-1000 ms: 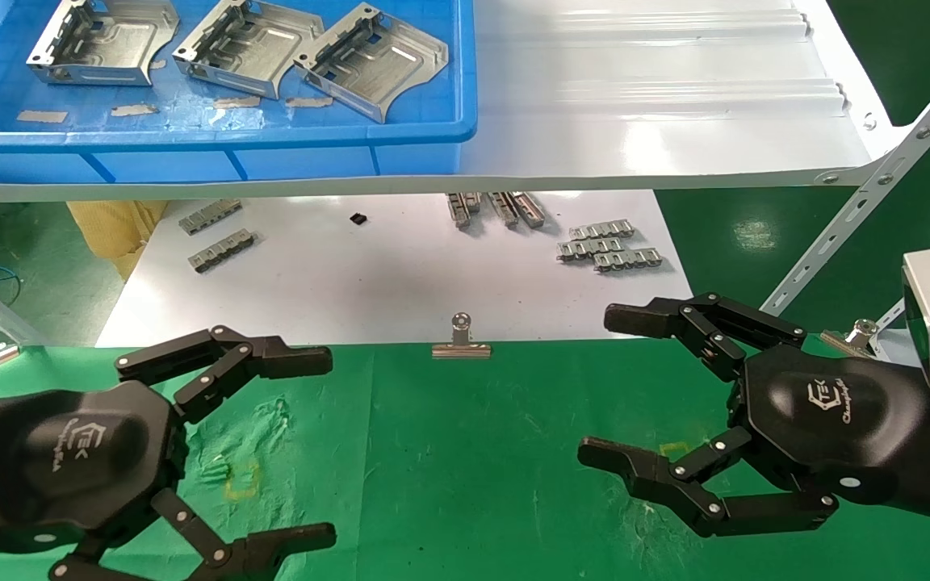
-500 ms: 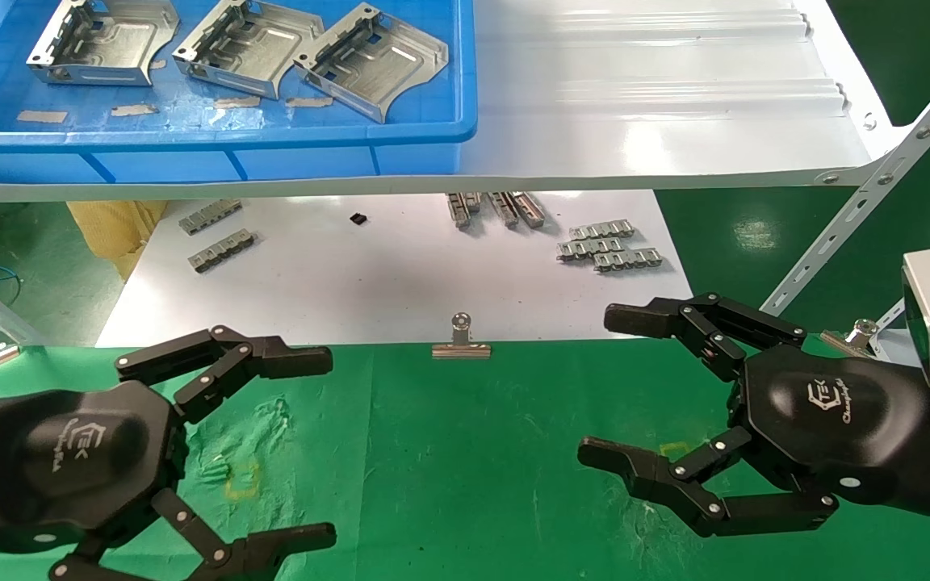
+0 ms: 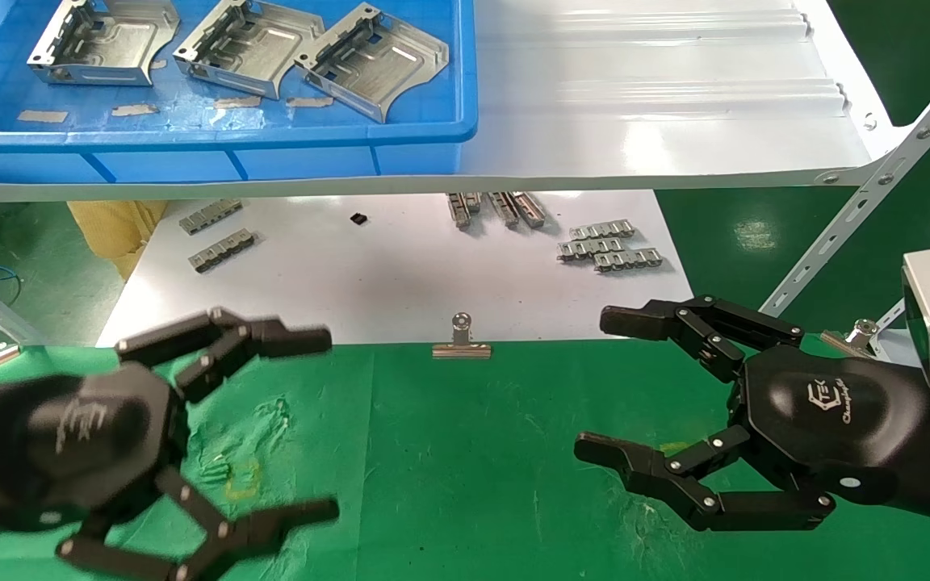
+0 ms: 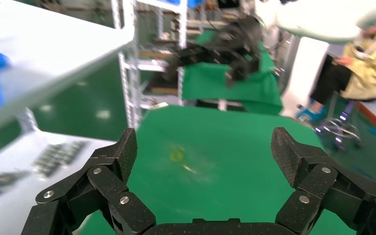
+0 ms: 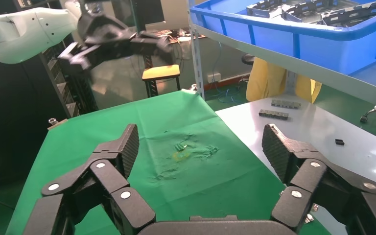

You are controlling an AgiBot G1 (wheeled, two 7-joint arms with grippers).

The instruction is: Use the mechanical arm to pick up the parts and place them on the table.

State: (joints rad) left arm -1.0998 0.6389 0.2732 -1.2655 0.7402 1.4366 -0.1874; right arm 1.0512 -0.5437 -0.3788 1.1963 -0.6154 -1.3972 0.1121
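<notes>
Three silver parts (image 3: 102, 40) (image 3: 249, 44) (image 3: 376, 58) lie side by side in a blue tray (image 3: 207, 133) on the raised white shelf at the back left; they also show in the right wrist view (image 5: 293, 7). My left gripper (image 3: 326, 425) (image 4: 203, 147) hovers open over the left of the green table (image 3: 465, 452), holding nothing. On the right, my right gripper (image 3: 594, 382) (image 5: 198, 142) is also open and empty above the cloth. Both mechanical arms are well short of the tray and below it.
A white sheet (image 3: 400, 274) behind the cloth carries several grey clip strips (image 3: 609, 246) (image 3: 221, 248). A silver binder clip (image 3: 461, 339) sits at the cloth's far edge. A perforated metal strut (image 3: 877, 186) slants down from the white shelf (image 3: 659, 121) on the right.
My left hand has started moving and shifted slightly, fingers still spread. The right gripper has edged a little to the left. The parts have not moved.
</notes>
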